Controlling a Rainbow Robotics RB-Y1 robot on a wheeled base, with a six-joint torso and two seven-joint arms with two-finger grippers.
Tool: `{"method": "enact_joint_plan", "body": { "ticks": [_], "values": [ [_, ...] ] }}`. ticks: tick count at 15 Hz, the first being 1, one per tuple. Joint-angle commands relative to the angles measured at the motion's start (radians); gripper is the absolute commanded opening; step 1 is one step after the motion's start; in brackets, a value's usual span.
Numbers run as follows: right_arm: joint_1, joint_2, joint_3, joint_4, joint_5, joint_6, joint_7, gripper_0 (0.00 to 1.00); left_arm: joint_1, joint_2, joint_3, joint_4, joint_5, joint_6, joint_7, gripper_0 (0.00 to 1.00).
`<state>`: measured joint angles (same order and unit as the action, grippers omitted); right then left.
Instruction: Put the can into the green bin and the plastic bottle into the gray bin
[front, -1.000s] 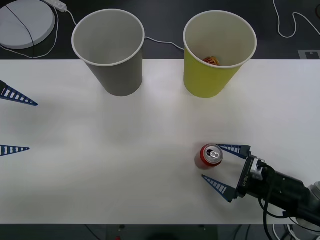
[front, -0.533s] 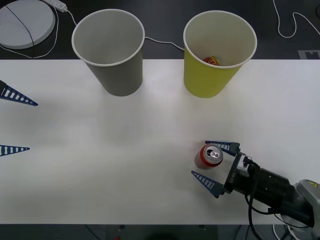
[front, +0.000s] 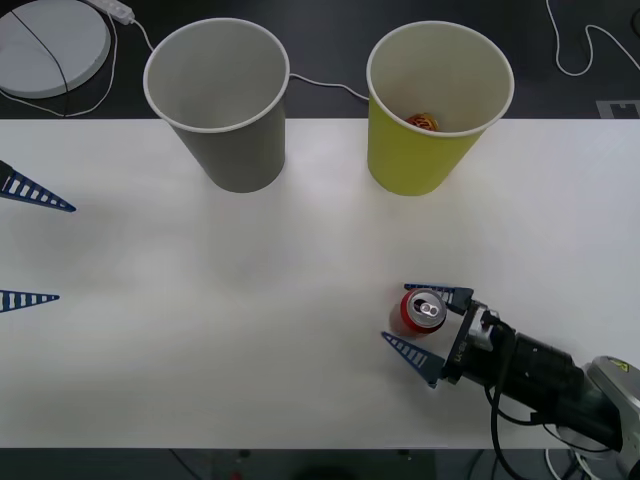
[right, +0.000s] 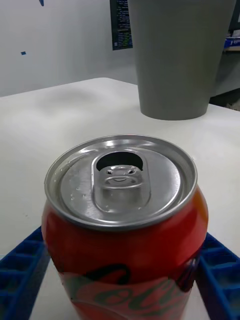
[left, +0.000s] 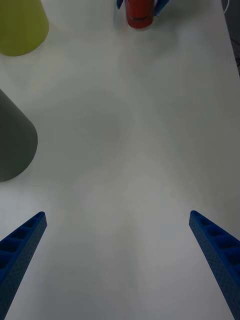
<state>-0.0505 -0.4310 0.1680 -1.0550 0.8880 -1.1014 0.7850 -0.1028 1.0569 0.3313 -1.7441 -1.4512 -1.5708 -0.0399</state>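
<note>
In the lower right of the front view, the right hand (front: 419, 327) lies low over the white surface (front: 250, 330) with its two blue fingers spread, one on each side of the can (front: 419, 312). The fingers stand just beside the can's red wall, but it cannot be told if they touch it; the hand is open around it, not yet clamped. In the right wrist view the can (right: 122, 220) stands upright between the two fingers (right: 22, 260), its silver top already opened at the pull tab.

At the left edge of the front view, the left hand (front: 30, 245) waits above the surface with its fingers wide apart, holding nothing, well apart from the can. In the left wrist view its fingers (left: 20, 245) show at the lower corners and the can (left: 138, 14) stands at the upper edge.

Farther back, in the upper part of the front view, the gray bin (front: 225, 140) stands upright on the left and the green bin (front: 420, 155) on the right, near each other but not touching. A small orange-yellow object (front: 424, 122) lies inside the green bin.
</note>
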Motion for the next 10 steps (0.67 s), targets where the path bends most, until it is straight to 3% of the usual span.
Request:
{"method": "enact_joint_plan", "body": {
  "ticks": [1,6,10],
  "values": [
    [0.001,0.0,-0.001,0.0,0.0,0.0,0.002,0.0,0.0,0.0,0.0,0.0,0.0,0.0,0.0,1.0],
    [0.0,-0.005,0.001,0.0,0.0,-0.006,0.003,0.0,0.0,0.0,0.0,0.0,0.0,0.0,0.0,1.0],
    [0.008,-0.051,0.002,-0.051,0.0,-0.009,-0.015,0.0,0.0,0.0,0.0,0.0,0.0,0.0,0.0,1.0]
  ]
}}
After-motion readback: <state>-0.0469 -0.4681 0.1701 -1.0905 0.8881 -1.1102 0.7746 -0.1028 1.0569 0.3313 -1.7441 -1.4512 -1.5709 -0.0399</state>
